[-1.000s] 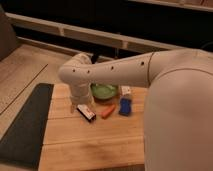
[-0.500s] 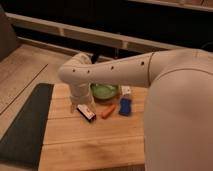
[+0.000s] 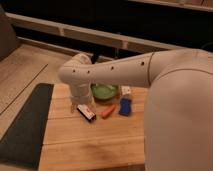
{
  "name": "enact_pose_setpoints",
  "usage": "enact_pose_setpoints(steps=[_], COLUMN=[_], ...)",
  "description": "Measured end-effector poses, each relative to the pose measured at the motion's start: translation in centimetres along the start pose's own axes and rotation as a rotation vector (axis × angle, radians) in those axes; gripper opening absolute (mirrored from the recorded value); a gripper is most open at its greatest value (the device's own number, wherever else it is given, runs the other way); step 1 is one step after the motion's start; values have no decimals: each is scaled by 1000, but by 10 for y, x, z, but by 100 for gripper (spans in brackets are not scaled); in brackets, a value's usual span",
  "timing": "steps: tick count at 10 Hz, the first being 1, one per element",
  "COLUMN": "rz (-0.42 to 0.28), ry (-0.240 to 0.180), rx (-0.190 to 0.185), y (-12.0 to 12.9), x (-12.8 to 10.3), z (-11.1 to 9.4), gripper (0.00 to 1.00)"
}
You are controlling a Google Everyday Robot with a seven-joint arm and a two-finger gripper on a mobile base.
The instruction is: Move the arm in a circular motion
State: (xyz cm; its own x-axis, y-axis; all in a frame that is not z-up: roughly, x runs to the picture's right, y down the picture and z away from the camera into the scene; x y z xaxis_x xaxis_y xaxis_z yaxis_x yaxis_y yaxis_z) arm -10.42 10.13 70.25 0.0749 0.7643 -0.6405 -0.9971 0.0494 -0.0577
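The large glossy cream-white arm (image 3: 150, 75) reaches from the right across the wooden table (image 3: 95, 145) to a bulbous elbow joint (image 3: 75, 72), then bends down toward the table. The gripper (image 3: 82, 103) hangs below that joint, high above a dark and white bar-shaped packet (image 3: 86, 112). Its lower end is visible below the wrist segment.
A green bowl (image 3: 104, 91) sits behind the gripper. An orange carrot-like item (image 3: 107, 111), a blue packet (image 3: 125, 106) and a small white item (image 3: 125, 90) lie to the right. A dark mat (image 3: 25, 125) lies left of the table. Dark counter rails run behind.
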Motion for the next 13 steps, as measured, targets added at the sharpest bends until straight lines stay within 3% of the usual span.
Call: enact_pose_setpoints(steps=[6, 9, 13], rz=[96, 199, 381], ry=[-9, -7, -25], rx=[-4, -3, 12], y=[-34, -73, -153], x=[8, 13, 13], z=[6, 10, 11], gripper=[65, 65, 65])
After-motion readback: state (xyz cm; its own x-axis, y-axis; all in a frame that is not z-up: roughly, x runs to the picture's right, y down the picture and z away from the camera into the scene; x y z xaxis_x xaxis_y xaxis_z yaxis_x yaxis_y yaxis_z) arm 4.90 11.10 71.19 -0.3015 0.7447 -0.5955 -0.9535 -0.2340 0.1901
